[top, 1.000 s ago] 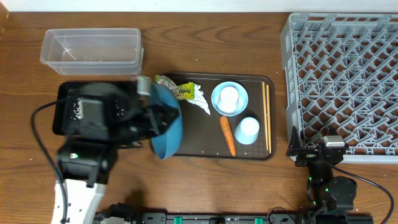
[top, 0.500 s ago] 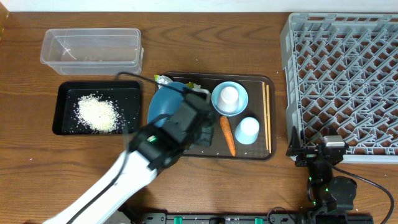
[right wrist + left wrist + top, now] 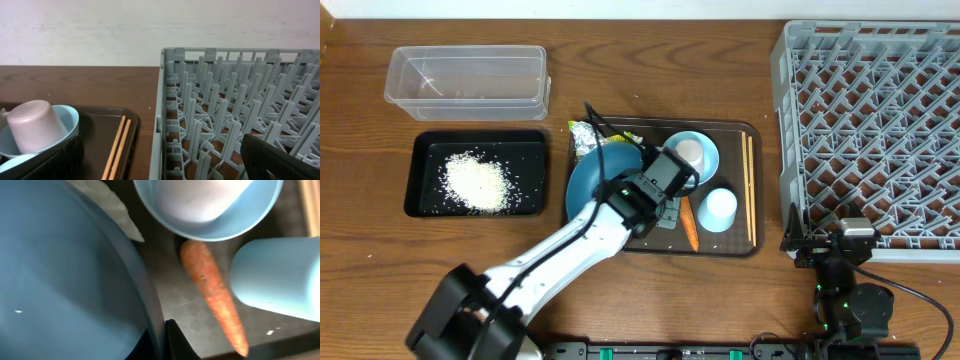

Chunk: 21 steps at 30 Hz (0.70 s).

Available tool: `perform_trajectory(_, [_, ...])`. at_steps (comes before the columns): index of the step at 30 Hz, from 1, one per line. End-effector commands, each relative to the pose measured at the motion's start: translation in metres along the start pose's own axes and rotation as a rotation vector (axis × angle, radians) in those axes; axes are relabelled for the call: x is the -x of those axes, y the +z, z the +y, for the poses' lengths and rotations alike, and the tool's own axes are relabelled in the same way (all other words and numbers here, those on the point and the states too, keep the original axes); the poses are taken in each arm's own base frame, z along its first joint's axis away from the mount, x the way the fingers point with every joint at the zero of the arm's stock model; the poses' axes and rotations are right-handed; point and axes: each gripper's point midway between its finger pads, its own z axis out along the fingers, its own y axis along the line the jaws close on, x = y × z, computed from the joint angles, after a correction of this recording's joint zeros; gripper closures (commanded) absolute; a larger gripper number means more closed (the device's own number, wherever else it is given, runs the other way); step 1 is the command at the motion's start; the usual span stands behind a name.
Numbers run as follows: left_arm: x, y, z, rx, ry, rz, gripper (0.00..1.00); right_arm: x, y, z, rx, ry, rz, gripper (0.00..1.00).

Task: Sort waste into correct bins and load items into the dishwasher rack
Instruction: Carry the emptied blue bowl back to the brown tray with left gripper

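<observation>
My left gripper [image 3: 645,198] [image 3: 163,332] is shut on the right rim of the dark blue dish [image 3: 592,180] [image 3: 60,280], which sits on the left part of the brown tray [image 3: 740,245]. The carrot [image 3: 688,224] [image 3: 212,287] lies just right of the grip. Beside it are the light blue bowl [image 3: 705,160] [image 3: 225,225] [image 3: 67,117], with a white cup [image 3: 35,125] in it, and the light blue cup [image 3: 718,208] [image 3: 280,275]. Behind the dish peeks the wrapper [image 3: 588,133]. The rice [image 3: 475,182] lies in the black tray [image 3: 425,205]. Chopsticks [image 3: 750,185] [image 3: 117,145] lie along the tray's right side. My right gripper [image 3: 825,243] [image 3: 160,167] stands open at the front left corner of the rack [image 3: 870,120] [image 3: 225,100].
The clear tub [image 3: 467,77] stands at the back left, behind the black tray. The grey rack fills the right side with raised walls. My left arm [image 3: 540,260] crosses the table's front from the lower left up to the brown tray.
My left arm has swung right from above the black tray, carrying the dish back onto the brown tray. The rice now shows in the black tray. The right arm has not moved.
</observation>
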Motion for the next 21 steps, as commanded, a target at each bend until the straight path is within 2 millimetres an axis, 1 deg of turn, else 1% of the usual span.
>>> perform_trajectory(1, [0.003,0.005,0.003,0.029,-0.002,-0.007,0.92,-0.002,0.000,0.005,0.017,-0.016,0.005,0.01])
perform_trajectory(4, [0.002,0.006,0.003,0.031,-0.002,-0.002,0.92,-0.002,0.000,0.005,0.016,-0.016,0.005,0.01])
perform_trajectory(6, [0.000,0.006,0.004,0.034,-0.001,0.003,0.84,-0.002,0.000,0.005,0.016,-0.016,0.005,0.01])
perform_trajectory(7, [-0.001,0.006,0.005,0.036,-0.001,0.008,0.83,-0.002,0.000,0.005,0.017,-0.016,0.005,0.01])
perform_trajectory(9, [-0.003,0.006,0.004,0.030,-0.002,0.020,0.83,-0.002,0.000,0.005,0.017,-0.016,0.005,0.01])
perform_trajectory(11, [-0.007,0.005,-0.002,-0.002,-0.002,0.038,0.83,-0.002,0.000,0.005,0.016,-0.016,0.005,0.01])
perform_trajectory(15, [-0.013,-0.002,-0.008,-0.043,-0.009,0.068,0.83,-0.002,0.000,0.005,0.017,-0.016,0.005,0.01])
perform_trajectory(21, [-0.022,-0.015,-0.001,-0.030,-0.022,0.096,0.83,-0.002,0.000,0.005,0.017,-0.016,0.005,0.01])
